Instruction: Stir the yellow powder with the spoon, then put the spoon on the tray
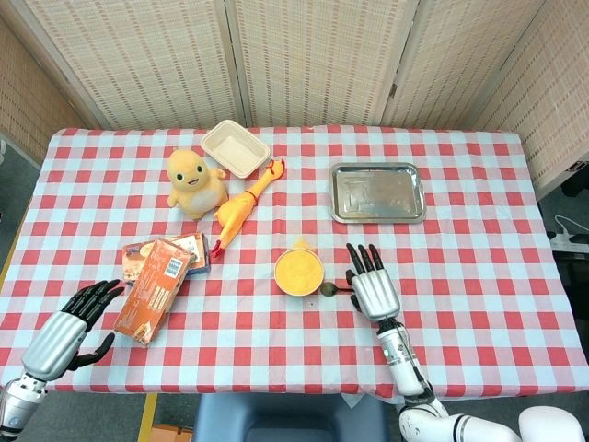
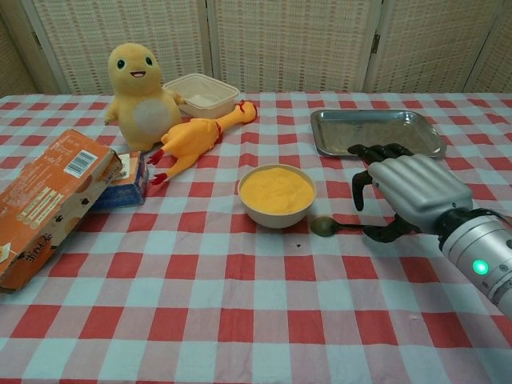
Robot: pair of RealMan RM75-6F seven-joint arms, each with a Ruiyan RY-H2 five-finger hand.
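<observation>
The right hand (image 2: 404, 188) hangs over the handle of the spoon (image 2: 326, 226), fingers spread and arched downward, holding nothing; whether the thumb touches the handle I cannot tell. The spoon lies flat on the checked tablecloth (image 2: 240, 320), its bowl just beside the white bowl of yellow powder (image 2: 277, 194), its handle running under the hand. The metal tray (image 2: 376, 132) sits further back, apart from the bowl, and is bare. The left hand (image 1: 66, 327) shows only from the head camera, at the near left table edge, fingers apart and gripping nothing, just beside an orange box (image 2: 44, 200). Behind are a yellow plush toy (image 2: 142, 96), a rubber chicken (image 2: 200, 138) and a white container (image 2: 202, 94).
</observation>
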